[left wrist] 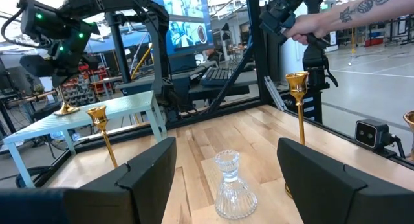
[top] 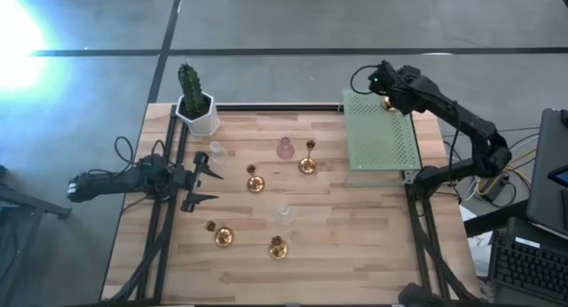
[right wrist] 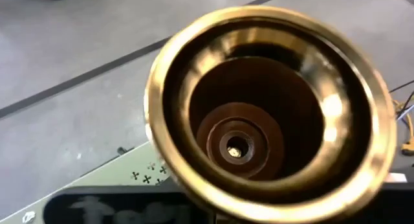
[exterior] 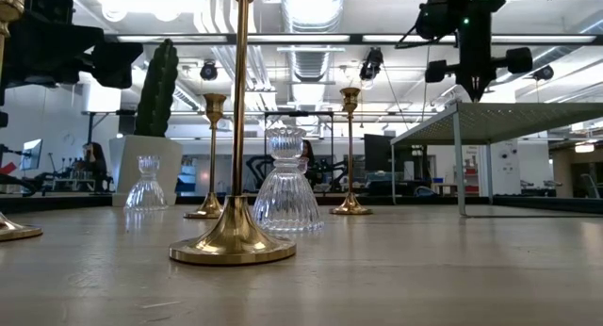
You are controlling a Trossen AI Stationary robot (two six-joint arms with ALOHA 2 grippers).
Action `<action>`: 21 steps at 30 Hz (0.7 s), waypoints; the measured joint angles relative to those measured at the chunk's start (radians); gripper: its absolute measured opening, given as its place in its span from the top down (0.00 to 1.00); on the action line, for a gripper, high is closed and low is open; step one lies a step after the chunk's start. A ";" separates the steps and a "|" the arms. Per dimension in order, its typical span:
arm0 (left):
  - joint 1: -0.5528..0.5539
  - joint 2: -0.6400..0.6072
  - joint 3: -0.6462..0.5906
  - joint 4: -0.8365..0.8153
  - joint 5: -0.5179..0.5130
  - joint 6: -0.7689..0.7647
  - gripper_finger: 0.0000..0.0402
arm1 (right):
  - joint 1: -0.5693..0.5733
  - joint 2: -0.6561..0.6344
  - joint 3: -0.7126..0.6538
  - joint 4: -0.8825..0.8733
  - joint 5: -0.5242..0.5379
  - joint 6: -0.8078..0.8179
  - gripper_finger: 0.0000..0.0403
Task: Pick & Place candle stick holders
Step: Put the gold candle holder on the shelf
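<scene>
A: Gold candle stick holder — the right gripper is clamped shut on it over the far corner of the green perforated rack, in the upper right of the high view. The right wrist view looks straight down into its cup.

B: So it is being placed. I'd lower it plumb until the round base sits flat on the rack, clear of the edge, and only then release.

A: Agreed; a thin stem on a small base would likely tip if let go while tilted. The left gripper waits at the left edge of the wooden table, fingers spread wide, holding nothing, with a clear glass holder just ahead of it.

B: What can't you make out?

A: Whether the base already touches the rack; the arm covers it from above. The other gold holders and a pinkish glass holder stand mid-frame, and the potted cactus upper left.
</scene>
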 joint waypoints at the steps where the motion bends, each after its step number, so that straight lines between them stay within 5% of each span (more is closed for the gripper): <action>1: 0.000 0.000 0.000 0.000 0.000 0.000 0.32 | 0.005 0.003 -0.001 -0.002 0.013 0.013 0.97; 21: 0.000 0.000 0.000 0.000 0.000 0.000 0.32 | 0.009 0.013 0.002 -0.037 0.030 0.037 0.97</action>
